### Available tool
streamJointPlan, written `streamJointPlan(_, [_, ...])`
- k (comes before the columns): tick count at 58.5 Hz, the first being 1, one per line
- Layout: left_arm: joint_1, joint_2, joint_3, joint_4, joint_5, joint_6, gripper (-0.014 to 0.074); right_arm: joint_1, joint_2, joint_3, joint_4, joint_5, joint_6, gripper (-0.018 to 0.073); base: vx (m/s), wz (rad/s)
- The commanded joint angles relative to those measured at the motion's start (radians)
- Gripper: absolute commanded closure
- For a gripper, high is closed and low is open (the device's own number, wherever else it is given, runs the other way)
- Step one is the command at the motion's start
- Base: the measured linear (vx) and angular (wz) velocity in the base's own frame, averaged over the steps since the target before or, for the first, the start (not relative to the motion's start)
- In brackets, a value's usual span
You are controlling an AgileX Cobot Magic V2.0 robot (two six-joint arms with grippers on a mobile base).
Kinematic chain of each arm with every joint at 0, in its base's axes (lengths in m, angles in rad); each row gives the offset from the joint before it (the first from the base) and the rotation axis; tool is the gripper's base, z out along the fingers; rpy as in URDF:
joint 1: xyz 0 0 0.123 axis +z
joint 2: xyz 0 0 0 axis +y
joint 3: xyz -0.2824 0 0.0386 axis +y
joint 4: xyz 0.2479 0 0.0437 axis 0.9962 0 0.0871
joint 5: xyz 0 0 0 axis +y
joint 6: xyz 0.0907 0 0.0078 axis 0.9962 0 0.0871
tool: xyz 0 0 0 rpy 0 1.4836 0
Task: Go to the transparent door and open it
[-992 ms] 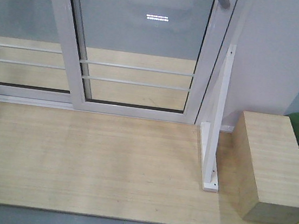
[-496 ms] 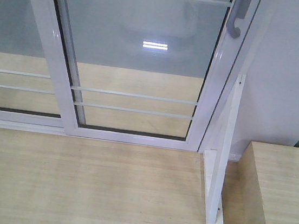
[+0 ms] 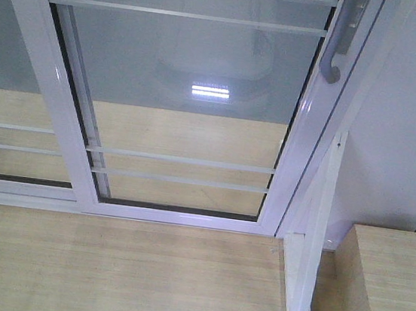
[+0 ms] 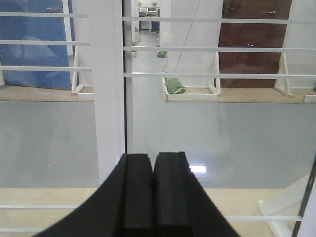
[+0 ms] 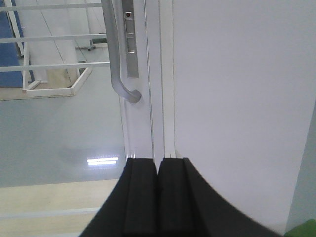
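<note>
1. Front view: transparent door [image 3: 191, 108] at far centre, grey handle [image 3: 342, 43] on its right edge, wooden box [image 3: 388, 299] near right.
2. Left wrist view: left gripper [image 4: 152, 165] closed, pads touching, empty, facing the glass.
3. Right wrist view: right gripper [image 5: 158, 168] closed, empty; handle above and slightly left of fingertips.

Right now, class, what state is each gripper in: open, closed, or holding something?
Left gripper: jaws closed, holding nothing.
Right gripper: jaws closed, holding nothing; not touching the door handle.
</note>
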Motion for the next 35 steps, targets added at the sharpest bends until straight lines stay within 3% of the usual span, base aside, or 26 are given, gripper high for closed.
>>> streamJointPlan(1, [-0.004,-0.013,0.031,-0.002,-0.084,-0.008,0.0602,-0.002,-0.015,0.015,-0.01,-0.086,-0.003,0.0567,0.18,-0.01])
streamJointPlan(35, [-0.004,-0.013,0.031,-0.002,-0.084,-0.008,0.0602,-0.002,-0.015,0.015,-0.01,-0.086,-0.003,0.0567,0.09,-0.01])
